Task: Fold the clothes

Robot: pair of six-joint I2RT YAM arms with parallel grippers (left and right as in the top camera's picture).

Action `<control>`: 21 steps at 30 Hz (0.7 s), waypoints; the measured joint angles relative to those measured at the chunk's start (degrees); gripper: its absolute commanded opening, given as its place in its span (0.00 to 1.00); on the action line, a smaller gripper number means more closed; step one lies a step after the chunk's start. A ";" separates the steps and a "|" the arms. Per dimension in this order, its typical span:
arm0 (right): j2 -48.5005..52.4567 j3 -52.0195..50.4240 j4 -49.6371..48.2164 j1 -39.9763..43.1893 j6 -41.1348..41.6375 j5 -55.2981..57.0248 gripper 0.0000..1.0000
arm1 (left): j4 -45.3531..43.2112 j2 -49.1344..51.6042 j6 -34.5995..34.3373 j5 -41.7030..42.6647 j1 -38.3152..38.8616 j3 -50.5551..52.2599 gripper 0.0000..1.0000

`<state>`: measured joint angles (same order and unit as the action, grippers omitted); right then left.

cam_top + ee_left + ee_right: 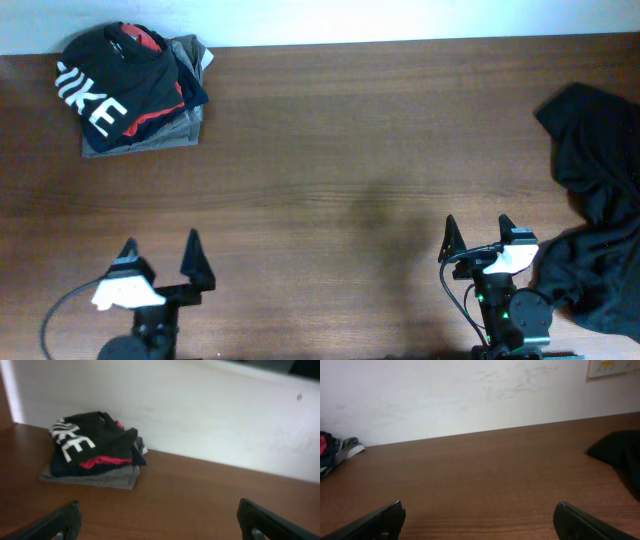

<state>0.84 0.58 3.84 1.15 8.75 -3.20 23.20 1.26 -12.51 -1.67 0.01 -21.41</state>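
Far left corner of the table, and there sat the stack of clothes [135,95], folded and piled close to the far edge. On top lay the black T-shirt [105,80], its big white block letters facing up. A red piece [152,122] peeked out beneath it on the near side. A navy piece [196,92] stuck out to the right, and a grey piece [150,142] made the bottom layer, flat on the wood.

Over at the right edge, well apart from the stack, lay the loose black garment [600,190]. It was crumpled and unfolded, running from mid-table toward the near side and partly out of the overhead view. Between the two stretched the brown table [330,170]. Behind the stack rose the pale wall [210,415].

Now the arms. The left gripper [160,248] sat at the near left, jaws spread wide with nothing between them. It pointed toward the far side, with the stack in its wrist camera's sight. The right gripper [478,230] sat at the near right, jaws just as wide and holding nothing. The loose black garment lay just beside it on the right, and its fingers were clear of the cloth. A wall plate [612,367] showed at the top right of the right wrist view.
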 measured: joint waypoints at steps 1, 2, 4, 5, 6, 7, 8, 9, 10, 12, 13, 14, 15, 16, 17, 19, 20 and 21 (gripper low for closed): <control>0.00 0.00 0.02 0.00 -0.04 0.00 0.99 | -1.29 0.00 0.79 0.50 0.00 1.57 0.99; 0.00 0.00 0.00 0.00 0.00 0.00 0.99 | -3.26 0.00 1.49 0.96 0.00 3.41 0.99; 0.00 0.00 0.00 0.00 -0.02 -0.02 0.99 | -7.30 0.00 2.78 1.60 0.00 6.75 0.99; 0.00 0.00 0.02 0.00 0.02 -0.02 0.99 | -9.49 0.00 3.28 1.79 0.00 8.37 0.99; -0.02 0.00 0.00 0.00 -0.02 -0.02 0.99 | -11.98 0.02 3.72 1.97 0.00 9.99 0.99; -0.02 0.00 0.02 0.00 -0.04 -0.02 0.99 | -13.97 0.00 4.00 2.16 0.00 11.34 0.99; -0.02 0.00 0.00 0.00 -0.02 -0.02 0.99 | -16.22 0.00 4.22 2.29 0.00 12.52 0.99; -0.02 0.00 0.02 0.00 0.00 -0.02 0.99 | -18.91 0.00 4.44 2.36 -0.04 13.86 0.99; -0.04 0.00 0.00 0.00 0.00 0.00 0.99 | -21.05 -0.04 4.63 2.38 -0.13 14.91 0.99; -0.04 0.00 0.02 0.00 0.00 0.00 0.99 | -24.68 -0.17 5.20 2.38 -0.44 16.98 0.99; -0.04 0.00 0.02 0.00 0.00 -0.02 0.99 | -25.57 -0.22 5.49 2.38 -0.63 17.75 0.99; -0.04 0.00 0.02 0.00 -0.04 0.00 0.99 | -26.14 -0.28 5.92 2.38 -0.83 18.56 0.99; -0.04 0.00 0.02 0.00 -0.02 0.00 0.99 | -26.12 -0.35 6.34 2.38 -0.94 19.15 0.99; -0.04 0.00 0.00 0.00 -0.02 -0.02 0.99 | -25.53 -0.37 6.80 2.38 -0.98 19.58 0.99; -0.04 0.00 0.00 0.00 -0.02 -0.02 0.99 | -24.76 -0.37 7.41 2.38 -1.11 20.04 0.99; -0.04 0.00 0.02 0.00 -0.04 0.00 0.99 | -23.30 -0.37 8.98 2.43 -1.22 20.50 0.99; -0.04 0.00 0.02 0.00 -0.04 -0.02 0.99 | -22.84 -0.37 9.79 2.56 -1.53 20.50 0.99; -0.04 0.00 0.00 0.00 -0.02 -0.02 0.99 | -22.14 -0.42 10.47 2.58 -1.97 20.50 0.99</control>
<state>0.80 0.58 3.84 1.15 8.73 -3.22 1.06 0.84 -2.04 0.91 -1.96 -0.91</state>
